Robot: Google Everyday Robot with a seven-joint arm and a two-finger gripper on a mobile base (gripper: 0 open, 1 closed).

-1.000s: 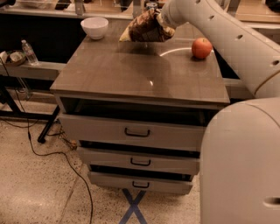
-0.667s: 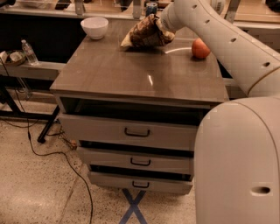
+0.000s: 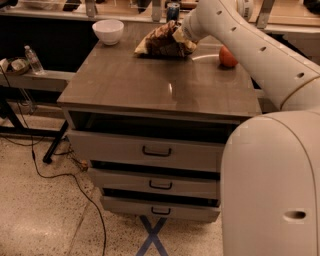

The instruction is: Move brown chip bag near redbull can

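Note:
The brown chip bag (image 3: 161,44), crumpled with a dark brown middle and yellow edges, lies at the back middle of the table top. My gripper (image 3: 179,36) is at the bag's right end, opening to let it go, with the arm reaching in from the right. The redbull can (image 3: 173,11), slim and blue with a silver top, stands just behind the bag at the table's back edge, a short gap away.
A white bowl (image 3: 108,31) stands at the back left of the wooden table (image 3: 150,85). An orange-red round fruit (image 3: 228,56) lies at the back right. A clear water bottle (image 3: 34,60) stands on a low shelf to the left. Drawers below are slightly open.
The bag has come down with the gripper and moved slightly left, from hanging above the table to resting on it in front of the can.

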